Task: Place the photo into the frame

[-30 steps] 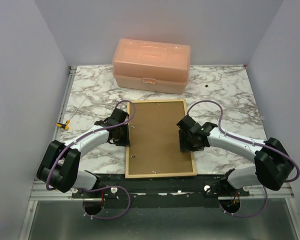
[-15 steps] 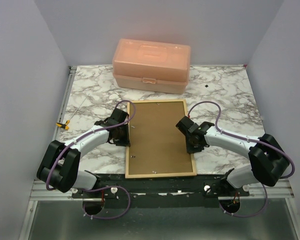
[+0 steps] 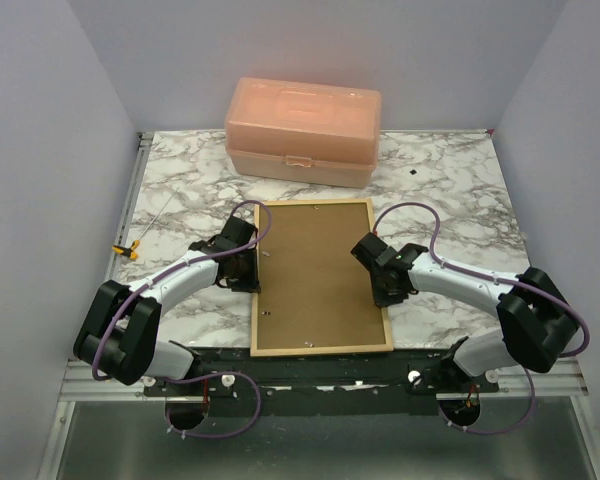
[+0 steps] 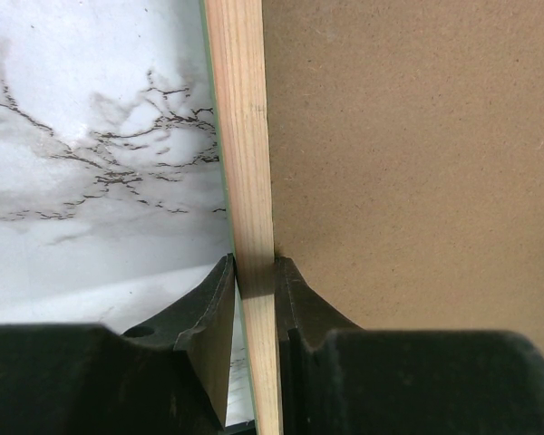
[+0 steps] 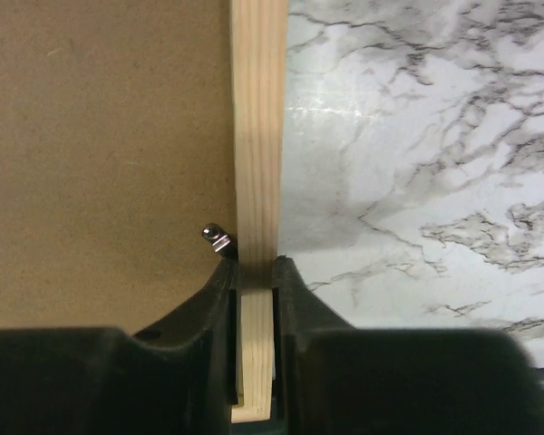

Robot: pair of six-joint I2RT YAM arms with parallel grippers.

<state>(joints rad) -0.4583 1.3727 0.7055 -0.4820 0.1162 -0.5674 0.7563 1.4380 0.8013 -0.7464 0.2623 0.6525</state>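
Since the earlier frame your right gripper (image 3: 382,292) has moved a little to the right, onto the right rail, and its fingers (image 5: 213,304), wider apart before, now press on both sides of that rail. Your left gripper (image 3: 252,270) has not shifted and still pinches the left rail. The frame (image 3: 320,349) lies flat near the front edge of the marble table (image 3: 180,190), pale wood back upward, in the same place as before, with the brown backing board (image 3: 315,270) seated inside it. Its green face is turned down. You only catch it as a thin green line along the outer edge of the rail (image 4: 240,136) in the left wrist view. Whatever lies beneath the board is hidden in every view. From above, both sets of fingertips are buried under the wrist housings, so the grips are readable only from the wrist cameras. There the left fingers (image 4: 213,313) sit narrow on either side of the wood, with the board (image 4: 417,136) on one side and the marble (image 4: 91,109) on the other. In the right wrist view the rail (image 5: 258,118) runs straight up between the pads. A small metal clip (image 5: 216,236) shows just beside the inner finger, at the edge of the board (image 5: 100,136). The left wrist view cuts off the frame's corners. The peach box (image 3: 302,130) stands at the far side, well apart from the frame. A thin rod with a yellow end (image 3: 128,250) lies by the left edge, too small to identify.
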